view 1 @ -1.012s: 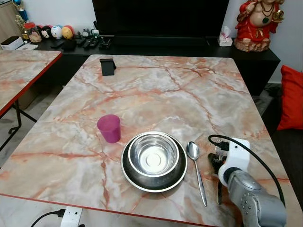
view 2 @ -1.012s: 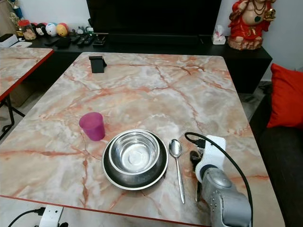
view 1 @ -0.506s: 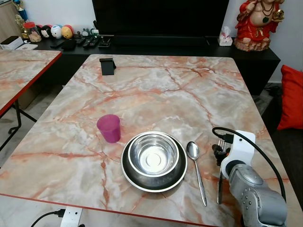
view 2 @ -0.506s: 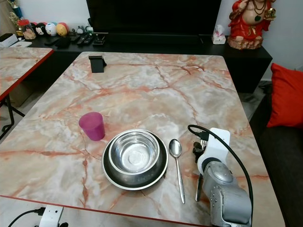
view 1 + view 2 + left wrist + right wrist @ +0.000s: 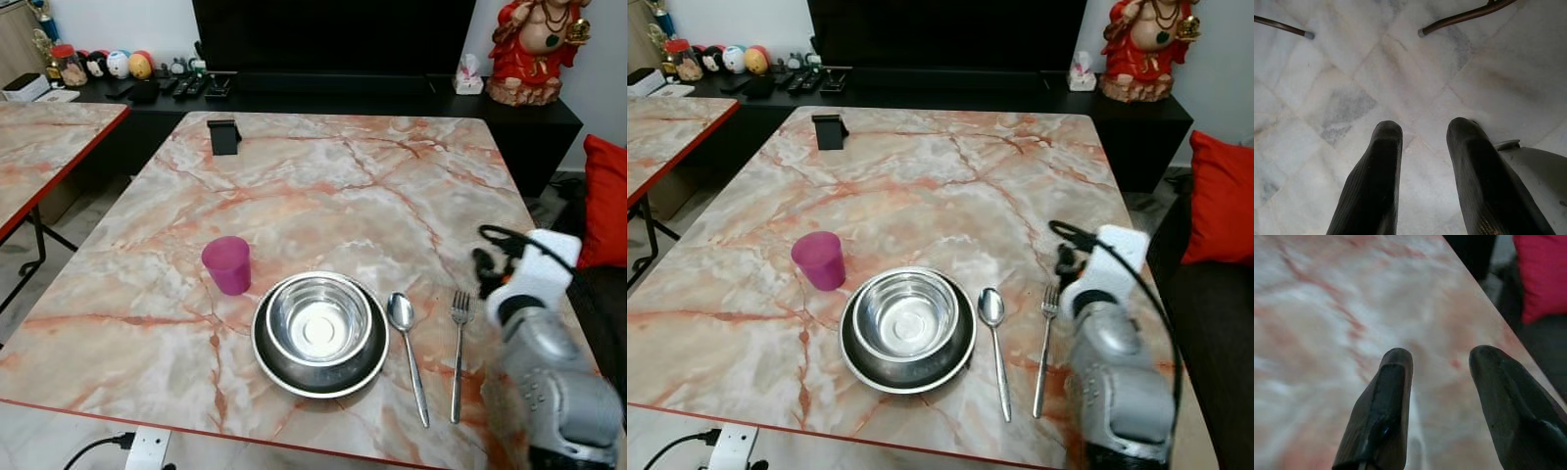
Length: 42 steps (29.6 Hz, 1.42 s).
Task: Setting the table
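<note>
A steel bowl (image 5: 318, 321) sits inside a dark plate (image 5: 279, 370) near the front edge of the marble table (image 5: 323, 186). To its right lie a spoon (image 5: 406, 340) and, further right, a fork (image 5: 457, 352), both flat on the table. A pink cup (image 5: 227, 264) stands left of the plate. My right arm (image 5: 544, 362) is raised over the table's right edge, right of the fork. The right gripper (image 5: 1442, 382) is open with nothing between its fingers, over the marble near the edge. The left gripper (image 5: 1422, 147) hangs open over the tiled floor.
A black phone stand (image 5: 223, 136) is at the table's far left. Behind the table runs a dark TV bench with a red statue (image 5: 531, 49) and small items. A red cushion (image 5: 604, 201) lies to the right, a second marble table (image 5: 39, 147) to the left.
My right gripper has let go of the fork, which now lies beside the spoon, and the arm has lifted and drawn back to the right.
</note>
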{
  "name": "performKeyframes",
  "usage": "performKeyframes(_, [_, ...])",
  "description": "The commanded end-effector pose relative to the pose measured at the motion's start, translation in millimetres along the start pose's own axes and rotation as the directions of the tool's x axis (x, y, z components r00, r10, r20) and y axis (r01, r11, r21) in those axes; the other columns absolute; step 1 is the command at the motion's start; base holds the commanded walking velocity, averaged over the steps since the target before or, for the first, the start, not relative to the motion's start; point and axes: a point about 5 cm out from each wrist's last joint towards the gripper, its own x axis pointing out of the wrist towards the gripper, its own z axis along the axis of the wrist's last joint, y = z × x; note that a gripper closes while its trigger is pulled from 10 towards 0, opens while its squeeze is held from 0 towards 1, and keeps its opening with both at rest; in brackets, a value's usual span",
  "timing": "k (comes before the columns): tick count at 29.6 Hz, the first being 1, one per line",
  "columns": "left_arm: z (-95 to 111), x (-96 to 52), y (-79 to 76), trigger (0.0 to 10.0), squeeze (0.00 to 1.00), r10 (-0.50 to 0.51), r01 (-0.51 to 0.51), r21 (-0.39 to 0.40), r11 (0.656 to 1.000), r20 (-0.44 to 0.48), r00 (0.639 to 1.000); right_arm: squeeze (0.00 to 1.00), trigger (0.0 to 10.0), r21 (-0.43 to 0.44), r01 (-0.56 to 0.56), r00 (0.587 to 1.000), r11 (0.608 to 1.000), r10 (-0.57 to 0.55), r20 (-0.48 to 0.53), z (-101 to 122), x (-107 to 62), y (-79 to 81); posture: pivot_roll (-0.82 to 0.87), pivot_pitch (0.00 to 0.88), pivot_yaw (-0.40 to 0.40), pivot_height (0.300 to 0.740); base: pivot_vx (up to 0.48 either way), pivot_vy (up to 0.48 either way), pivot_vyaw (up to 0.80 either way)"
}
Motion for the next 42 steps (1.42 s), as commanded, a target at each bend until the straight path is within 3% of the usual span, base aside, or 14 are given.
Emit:
performKeyframes(1, [-2.8, -0.4, -0.4, 10.0, 0.00, -0.008, 0.009, 0.005, 1.000, -0.015, 1.000, 0.00, 10.0, -0.006, 0.025, 0.999, 1.000, -0.025, -0.044, -4.6, 4.6, -7.1, 0.00, 0.042, 0.036, 0.740, 0.000, 0.000, 0.00])
performKeyframes(6, [-1.9, -0.2, 0.2, 10.0, 0.00, -0.009, 0.009, 0.008, 1.000, -0.012, 1.000, 0.00, 10.0, -0.032, 0.014, 0.996, 0.999, -0.017, -0.091, -7.1, 13.9, -17.3, 0.00, 0.043, 0.038, 0.740, 0.000, 0.000, 0.00])
performKeyframes(14, [-0.9, -0.1, 0.8, 10.0, 0.00, -0.011, 0.011, 0.008, 1.000, -0.007, 1.000, 0.00, 10.0, -0.019, -0.080, 0.986, 0.997, 0.077, -0.147, -12.2, 22.2, -11.4, 0.00, 0.047, 0.040, 0.740, 0.000, 0.000, 0.00])
performKeyframes(34, [0.6, 0.2, -1.8, 10.0, 0.00, -0.019, 0.019, 0.015, 1.000, 0.000, 1.000, 0.00, 10.0, -0.062, -0.193, 0.955, 0.979, 0.173, -0.239, -31.4, 20.4, 6.2, 0.01, 0.043, 0.033, 0.740, 0.000, 0.000, 0.00])
performKeyframes(42, [0.7, 0.2, -1.7, 10.0, 0.00, -0.019, 0.019, 0.018, 1.000, 0.001, 1.000, 0.00, 10.0, -0.127, -0.165, 0.962, 0.978, 0.132, -0.240, -34.9, 19.7, 3.0, 0.01, 0.037, 0.032, 0.740, 0.000, 0.000, 0.00])
